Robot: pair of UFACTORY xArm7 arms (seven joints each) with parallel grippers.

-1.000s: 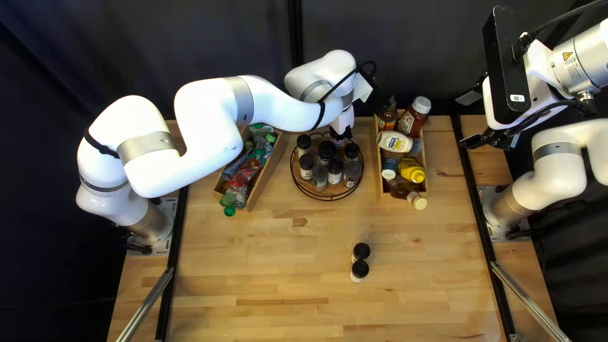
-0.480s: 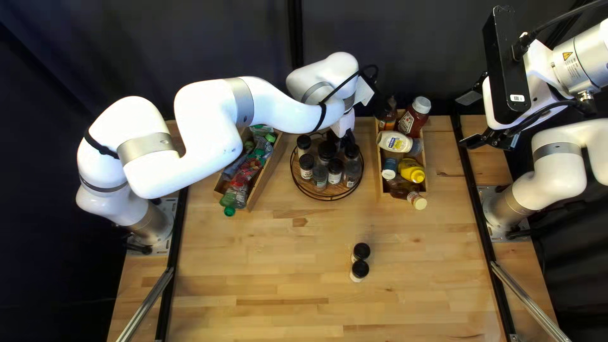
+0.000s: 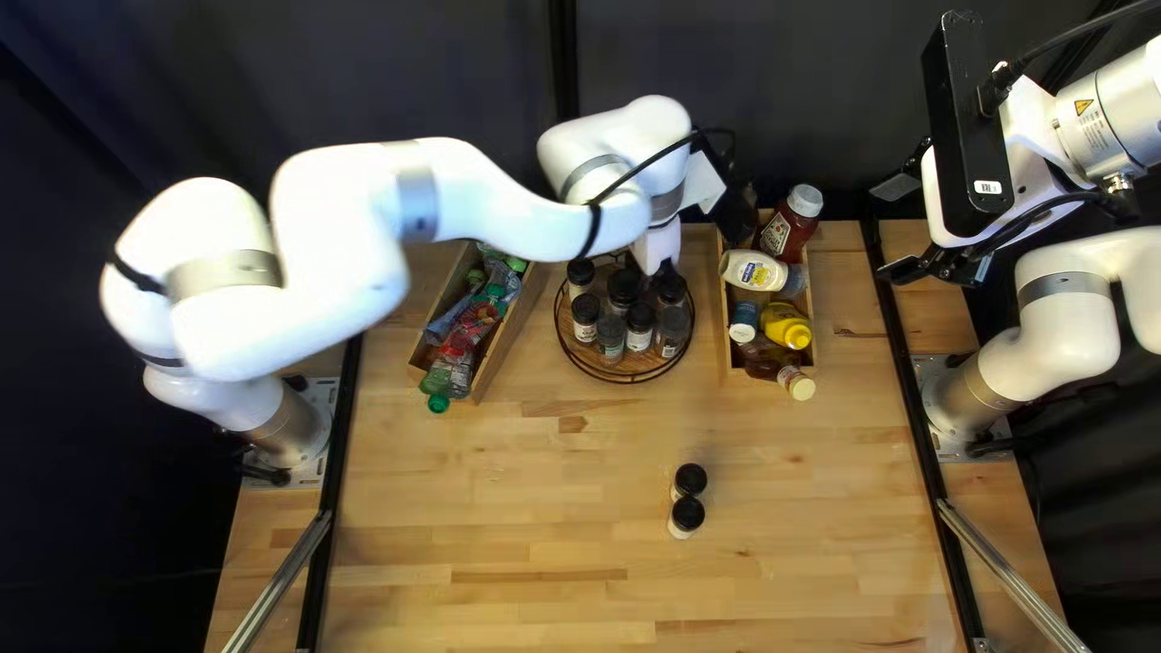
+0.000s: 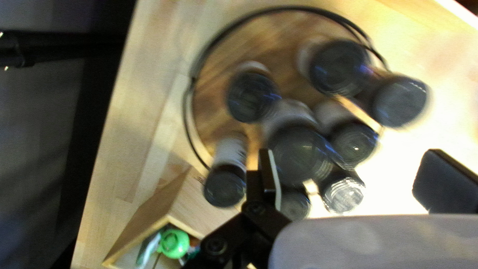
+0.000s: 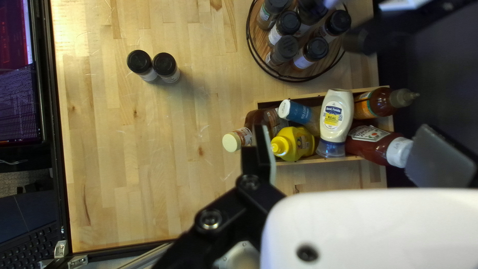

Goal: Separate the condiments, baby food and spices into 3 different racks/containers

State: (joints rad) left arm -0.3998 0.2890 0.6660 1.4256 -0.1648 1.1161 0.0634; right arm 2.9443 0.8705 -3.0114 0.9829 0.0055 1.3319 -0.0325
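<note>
In the top left view my left gripper (image 3: 663, 264) is over the far side of the round wire-rimmed rack (image 3: 621, 376), partly hidden by its arm. Several black-capped spice jars (image 3: 639, 319) stand in that rack. In the left wrist view my left gripper (image 4: 348, 179) is open above the jars, its fingers wide apart. Two more spice jars (image 3: 688, 480) stand together on the table. Condiment bottles (image 3: 752, 271) fill a wooden box (image 3: 725, 351); pouches (image 3: 473, 321) fill another box (image 3: 514, 324). My right gripper (image 3: 893, 227) is raised at the right; in the right wrist view this gripper (image 5: 343, 154) is open, holding nothing.
A dark curtain (image 3: 423, 73) hangs behind the table's far edge. Black rails (image 3: 916, 399) run along both sides of the table (image 3: 508, 508). At one side of the right wrist view are a screen (image 5: 17, 99) and a keyboard (image 5: 25, 241).
My left arm's elbow has swung toward the left of the top left view, while its gripper has shifted slightly over the rack. The right arm has stayed still.
</note>
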